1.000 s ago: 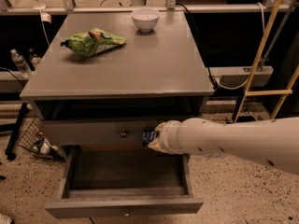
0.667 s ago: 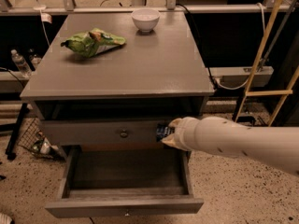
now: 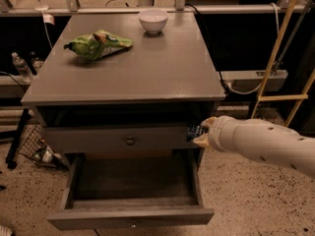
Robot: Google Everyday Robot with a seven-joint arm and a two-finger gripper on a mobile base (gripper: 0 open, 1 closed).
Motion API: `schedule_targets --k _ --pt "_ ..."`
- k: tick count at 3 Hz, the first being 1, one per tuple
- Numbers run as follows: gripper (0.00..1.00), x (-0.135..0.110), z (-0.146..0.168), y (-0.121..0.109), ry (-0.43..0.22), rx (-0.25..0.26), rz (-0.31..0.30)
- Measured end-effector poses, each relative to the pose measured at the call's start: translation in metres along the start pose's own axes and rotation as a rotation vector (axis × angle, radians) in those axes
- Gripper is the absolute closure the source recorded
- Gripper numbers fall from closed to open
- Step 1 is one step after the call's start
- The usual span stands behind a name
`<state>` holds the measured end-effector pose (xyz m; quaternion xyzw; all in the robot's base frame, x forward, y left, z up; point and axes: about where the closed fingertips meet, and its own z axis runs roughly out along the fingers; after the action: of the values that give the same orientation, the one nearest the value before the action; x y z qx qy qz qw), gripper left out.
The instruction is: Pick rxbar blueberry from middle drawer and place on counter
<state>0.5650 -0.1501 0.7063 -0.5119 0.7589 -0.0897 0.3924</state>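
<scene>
Camera view: gripper (image 3: 202,131) clamped on rxbar blueberry (image 3: 193,131), beside knobbed drawer front (image 3: 113,140), above open middle drawer (image 3: 133,216), below counter (image 3: 147,68).

A crumpled green snack bag (image 3: 98,44) lay left of an upright white bowl (image 3: 153,20), the two well apart. Below, a grey drawer front (image 3: 93,140) carried a round metal knob (image 3: 130,141); at its right end the pincer (image 3: 198,132) gripped the rxbar blueberry (image 3: 192,130). A water bottle (image 3: 21,67) stood far left. A wire basket (image 3: 32,142) sat on the speckled floor (image 3: 246,195). Yellow rails (image 3: 276,53) rose at right.
</scene>
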Motion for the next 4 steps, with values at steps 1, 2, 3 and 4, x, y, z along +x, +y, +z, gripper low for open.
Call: schedule_targets --k 1,2,3,4 --pt "1.00 0.025 -0.032 -0.038 0.035 0.060 0.006" --pt "1.00 0.030 -0.062 -0.062 0.063 0.095 0.020" --pt "1.00 0.016 -0.096 -0.079 0.084 0.131 0.010" --pt "1.00 -0.018 -0.113 -0.086 0.109 0.150 -0.031"
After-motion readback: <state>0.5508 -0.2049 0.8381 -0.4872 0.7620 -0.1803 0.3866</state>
